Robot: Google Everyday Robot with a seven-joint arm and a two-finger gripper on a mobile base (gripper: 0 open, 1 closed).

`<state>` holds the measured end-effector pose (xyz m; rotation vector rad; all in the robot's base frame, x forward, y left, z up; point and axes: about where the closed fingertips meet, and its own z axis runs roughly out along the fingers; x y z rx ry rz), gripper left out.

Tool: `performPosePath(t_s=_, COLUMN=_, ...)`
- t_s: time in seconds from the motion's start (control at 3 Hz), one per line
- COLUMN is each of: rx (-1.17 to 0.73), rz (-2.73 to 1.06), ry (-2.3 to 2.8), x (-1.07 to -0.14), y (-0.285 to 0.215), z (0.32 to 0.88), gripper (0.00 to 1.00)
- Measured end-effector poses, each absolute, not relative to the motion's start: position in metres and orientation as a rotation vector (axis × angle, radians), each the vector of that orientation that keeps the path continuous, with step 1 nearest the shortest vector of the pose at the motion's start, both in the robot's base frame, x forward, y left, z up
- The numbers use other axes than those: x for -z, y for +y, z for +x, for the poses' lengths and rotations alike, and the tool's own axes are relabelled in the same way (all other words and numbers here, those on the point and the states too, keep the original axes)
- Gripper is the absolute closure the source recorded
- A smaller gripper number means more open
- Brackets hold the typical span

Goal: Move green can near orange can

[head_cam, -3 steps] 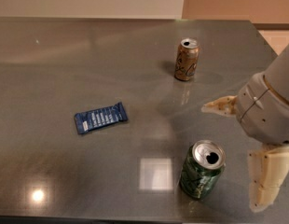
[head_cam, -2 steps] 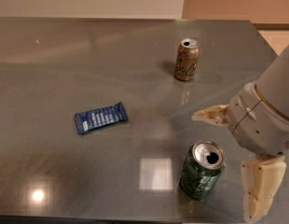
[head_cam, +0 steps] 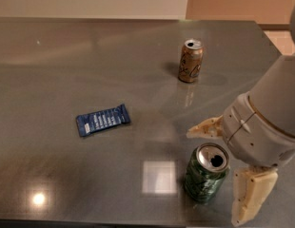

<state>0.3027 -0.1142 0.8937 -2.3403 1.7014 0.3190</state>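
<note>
1. Gripper (head_cam: pixel 212 177): it operates at the near right edge of the table (head_cam: pixel 66 56). Over the last second I have seen it shift toward 8 o'clock, from beside the green can (head_cam: pixel 206 175) to astride it. The can itself has not moved.

2. Fingers: they are spread wide and hold nothing. The near finger (head_cam: pixel 250 194) hangs at the can's 4 o'clock, just beside its wall. The far finger (head_cam: pixel 207 126) reaches across at the can's 12 o'clock, just beyond the silver rim. I see no contact on either side.

3. Meaning for the task: in my judgement the approach is almost complete, and closing on the can body is the step in hand. The can stands upright between the fingers, opened top showing.

4. Blue snack packet (head_cam: pixel 102 119): it lies flat at 10 o'clock from the green can, apart from the work.

5. Orange can (head_cam: pixel 191 61): it stands upright at 12 o'clock from the green can, well apart. The transfer is not yet begun.
</note>
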Motion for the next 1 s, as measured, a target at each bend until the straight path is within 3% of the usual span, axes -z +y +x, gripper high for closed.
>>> performPosePath(t_s=1.0, rx=-0.294, rz=-2.194, ry=1.743, x=-0.926, y=-0.115, z=0.323, gripper=0.85)
